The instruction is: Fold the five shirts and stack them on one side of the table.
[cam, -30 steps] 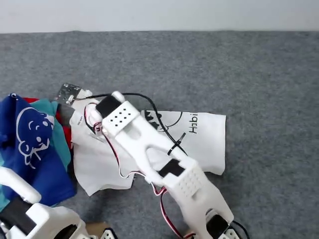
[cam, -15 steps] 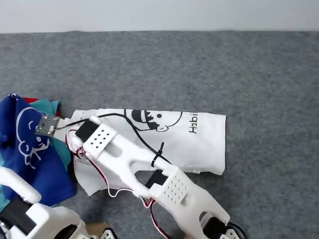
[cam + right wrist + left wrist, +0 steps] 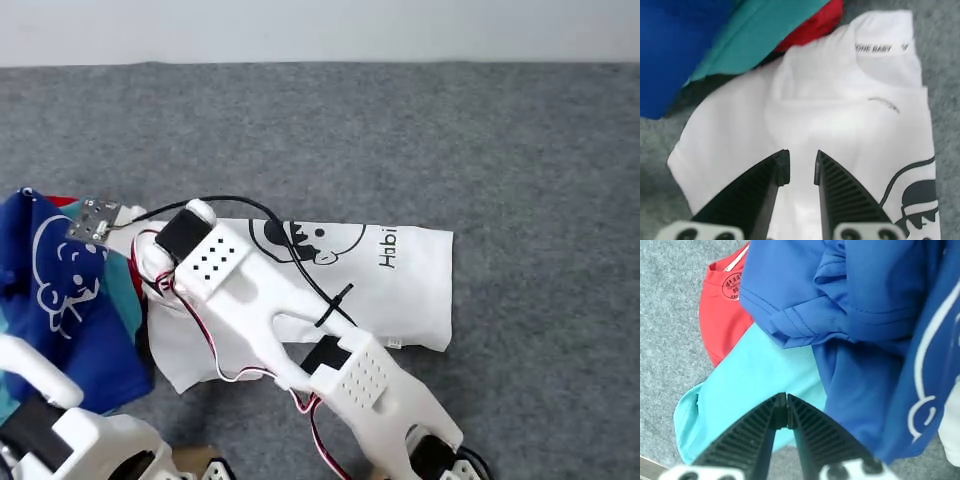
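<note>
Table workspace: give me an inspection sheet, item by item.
Surface: grey felt-like table top, no damage seen.
Job's things: white shirt lies flat mid-table. The blue shirt, teal shirt and red shirt overlap in a loose heap beside it, blue on top.
Clutter: nothing seen.
Grippers: left gripper is over the teal shirt with its fingers shut. Right gripper is over the white shirt with its fingers slightly apart.
Cables: black cable and red wires run along the right arm, tied on.
Surroundings: pale wall behind the table.
</note>
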Robot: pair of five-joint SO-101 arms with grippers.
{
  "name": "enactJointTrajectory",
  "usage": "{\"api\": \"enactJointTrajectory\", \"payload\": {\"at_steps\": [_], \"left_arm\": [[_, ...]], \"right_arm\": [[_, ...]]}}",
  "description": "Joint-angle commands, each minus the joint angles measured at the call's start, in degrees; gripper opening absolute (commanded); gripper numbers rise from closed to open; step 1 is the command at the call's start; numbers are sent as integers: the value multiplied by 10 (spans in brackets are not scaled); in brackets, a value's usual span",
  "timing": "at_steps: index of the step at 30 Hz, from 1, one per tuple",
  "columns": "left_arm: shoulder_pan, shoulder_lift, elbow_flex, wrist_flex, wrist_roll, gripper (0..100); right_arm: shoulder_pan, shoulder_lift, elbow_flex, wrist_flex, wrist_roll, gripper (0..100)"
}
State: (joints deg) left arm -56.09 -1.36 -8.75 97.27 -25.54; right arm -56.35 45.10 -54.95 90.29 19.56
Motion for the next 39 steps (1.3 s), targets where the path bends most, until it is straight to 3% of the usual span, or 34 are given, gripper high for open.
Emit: {"api": "enactJointTrajectory", "payload": {"at_steps": [1, 11, 25, 30, 35, 39], "left_arm": [[9, -23, -2, -10, -4, 6], [8, -23, -2, -9, -4, 6], [10, -22, -2, -10, -4, 6], [7, -23, -5, -10, -4, 6], [7, -24, -5, -10, -4, 6], [9, -23, -5, -10, -4, 6]], "right_arm": [[34, 20, -31, -20, 4, 90], [134, 97, -33, 105, 0, 90], [52, -23, -80, 127, -1, 90], [25, -109, 47, 127, 3, 102], [-7, -195, 236, 124, -1, 242], [-59, -223, 303, 121, 2, 243]]}}
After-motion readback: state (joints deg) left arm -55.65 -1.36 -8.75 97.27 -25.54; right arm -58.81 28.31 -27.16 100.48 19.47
